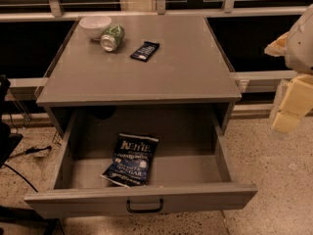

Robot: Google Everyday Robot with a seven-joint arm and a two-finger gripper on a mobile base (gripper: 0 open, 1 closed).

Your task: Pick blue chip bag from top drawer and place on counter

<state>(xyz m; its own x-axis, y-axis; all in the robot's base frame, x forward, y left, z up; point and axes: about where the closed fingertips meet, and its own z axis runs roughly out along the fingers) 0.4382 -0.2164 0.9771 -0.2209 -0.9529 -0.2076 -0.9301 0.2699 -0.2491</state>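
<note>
The drawer (63, 155) stands pulled well out from under the worktop (171, 72), its dark handle (145, 207) centred on the front panel. Inside it lies a single thing, the chip bag (131, 159): dark navy foil with white lettering, flat on the drawer bottom. It sits left of the middle with its lower end close to the front panel and is turned a little askew.

Up on the worktop, toward the back left corner, sits a white bowl (95, 26), upright. A green can (112, 37) lies on its side just beside the bowl, its end facing forward. A small dark snack bar (145, 50) lies flat a little to the right of the can, apart from it.

The tool (292, 104) hangs off to the right of the cabinet, above the speckled floor (274, 180), well apart from both bag and drawer. It holds nothing that I can see, and it is fully open.
</note>
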